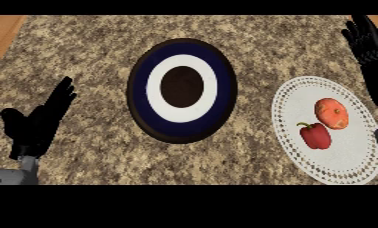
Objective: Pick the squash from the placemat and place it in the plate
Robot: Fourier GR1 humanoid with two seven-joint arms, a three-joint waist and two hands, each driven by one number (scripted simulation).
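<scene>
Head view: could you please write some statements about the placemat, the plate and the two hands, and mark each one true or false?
1. The round white lace-edged placemat carries an orange-red squash and a red bell pepper. True.
2. The round plate with blue and white rings holds the squash. False: the squash lies on the placemat.
3. The placemat lies left of the plate. False: it lies to its right.
4. The left hand is open and holds nothing. True.
5. The right hand grasps the pepper. False: it is open at the view's upper right edge.
</scene>
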